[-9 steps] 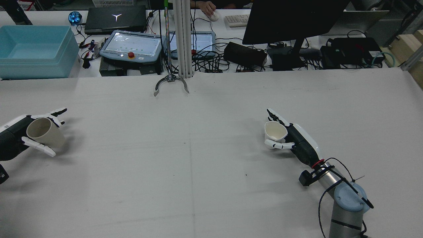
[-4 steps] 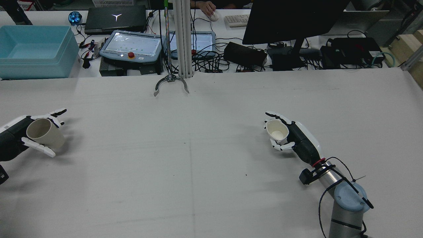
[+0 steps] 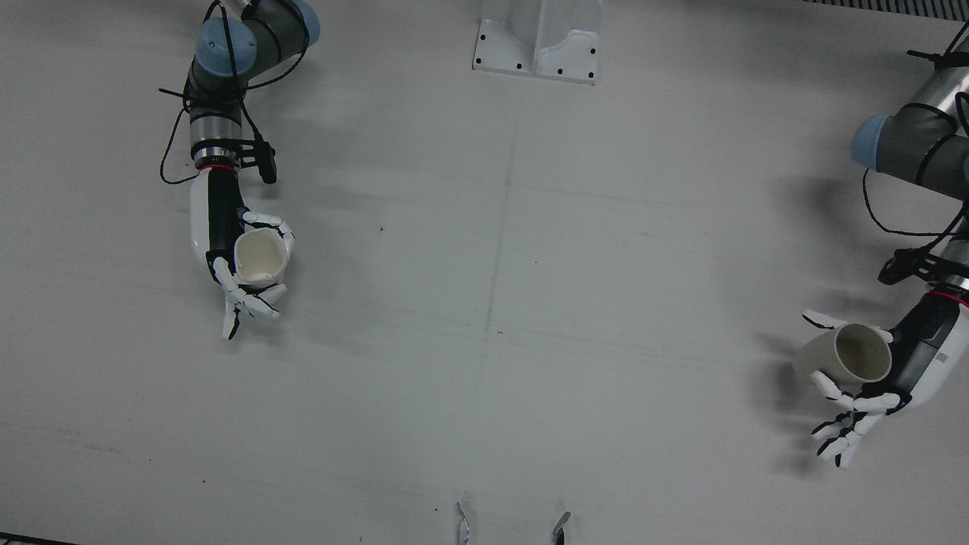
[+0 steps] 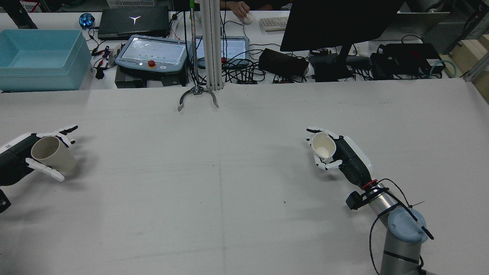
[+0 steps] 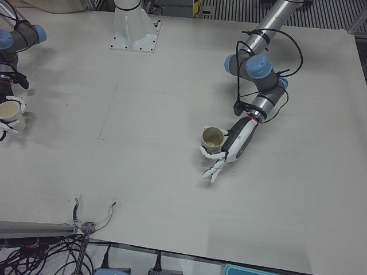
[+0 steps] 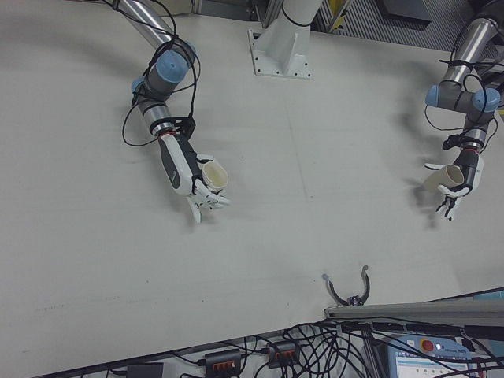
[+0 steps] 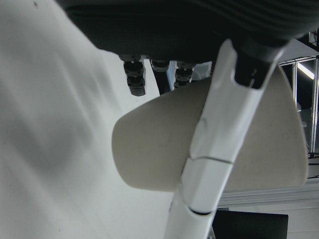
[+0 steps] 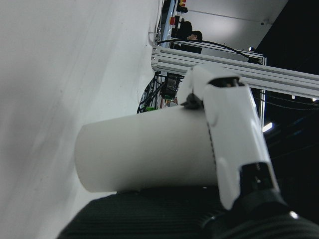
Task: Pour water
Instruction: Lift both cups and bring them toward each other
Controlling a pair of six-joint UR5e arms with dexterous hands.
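Note:
My left hand [image 4: 17, 158] is at the table's left edge, shut on a tan paper cup [image 4: 53, 153] that it holds tilted just above the surface. The same tan cup [image 3: 852, 356] shows at the right of the front view, in the left hand [image 3: 905, 371], with the outer fingers spread. The left hand view shows a finger [image 7: 219, 144] across the cup [image 7: 154, 154]. My right hand [image 4: 345, 156] is shut on a white paper cup [image 4: 324, 147], lifted and tipped, its mouth facing the rear camera. That white cup [image 3: 261, 257] sits in the right hand [image 3: 219, 250]. Whether either cup holds liquid is unclear.
A metal claw grabber [image 4: 198, 97] lies at the far edge of the white table [image 4: 229, 172]. Behind it are a blue bin [image 4: 42, 57], a teach pendant [image 4: 153, 53], a monitor [image 4: 336, 23] and cables. A person's hand [image 4: 238, 7] rests on a mouse.
The right hand's fingers have closed around the white cup and raised and tipped it, so its mouth now faces the rear camera. The left hand and tan cup have not moved.

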